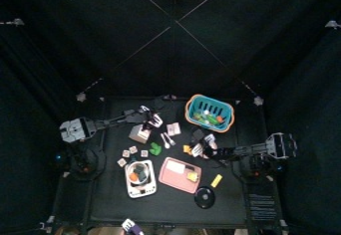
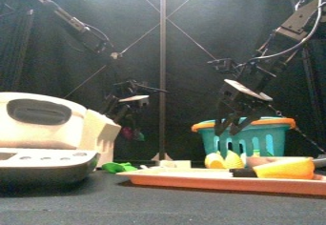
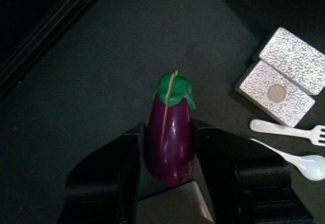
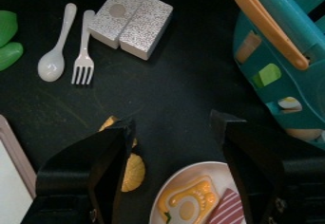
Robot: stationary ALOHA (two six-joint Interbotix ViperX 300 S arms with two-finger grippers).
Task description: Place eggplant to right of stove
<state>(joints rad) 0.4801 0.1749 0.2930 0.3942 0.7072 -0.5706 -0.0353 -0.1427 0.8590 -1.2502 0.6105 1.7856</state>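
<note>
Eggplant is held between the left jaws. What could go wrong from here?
The eggplant is held between the closed left gripper jaws; its smooth, rounded body could slip out while carried. The white fork and spoon lie close beside it and could get knocked. The crowded table leaves little room for carrying it.

— What sort of place are you working in here?

— A robot lab, set up as a play kitchen. Black curtains (image 1: pixel 54 100) pen you in on every side, and two black arms hang over a small black table (image 1: pixel 114 194).

— And the kitchen part?

— Toys only: a little stove (image 1: pixel 142 179) near the front, a pink tray (image 1: pixel 177 174) beside it, a teal basket (image 1: pixel 209 110) at the far right, and a plastic spoon (image 4: pixel 52 57) and fork (image 4: pixel 82 52).
</note>
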